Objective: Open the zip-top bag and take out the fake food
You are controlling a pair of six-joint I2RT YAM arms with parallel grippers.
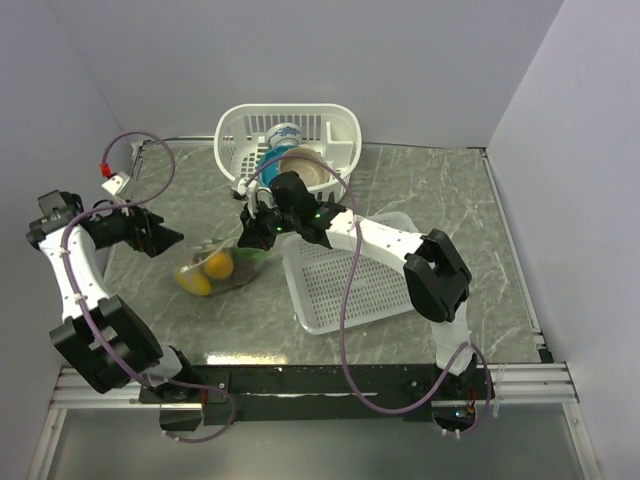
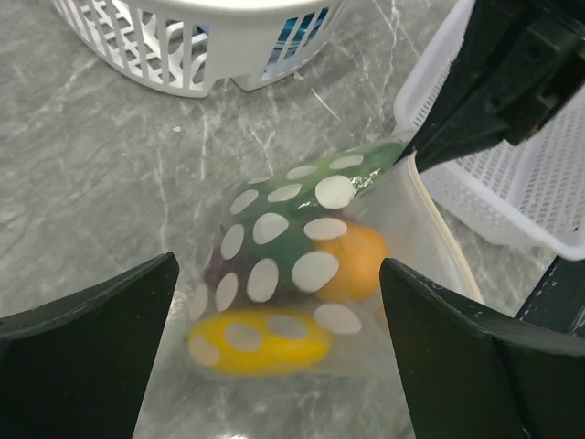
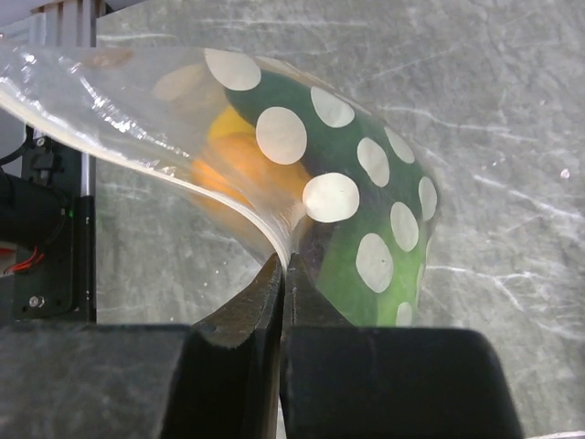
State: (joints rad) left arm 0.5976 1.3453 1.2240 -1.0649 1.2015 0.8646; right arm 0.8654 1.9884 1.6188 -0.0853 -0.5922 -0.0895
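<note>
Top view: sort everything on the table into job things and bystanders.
Job: clear dotted zip-top bag; toy yellow fruit, orange fruit, green piece inside it; right gripper, shut on the bag's edge; left gripper, open.
Bystanders: tall white slatted basket; blue bowl and brown bowl in it; low white mesh basket.

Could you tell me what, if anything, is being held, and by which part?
The right gripper pinches the zip-top bag by its edge; the left gripper holds nothing.

clear white-dotted bag (image 2: pixel 274 229), yellow fruit (image 2: pixel 260 345), orange fruit (image 2: pixel 358 265)
</note>
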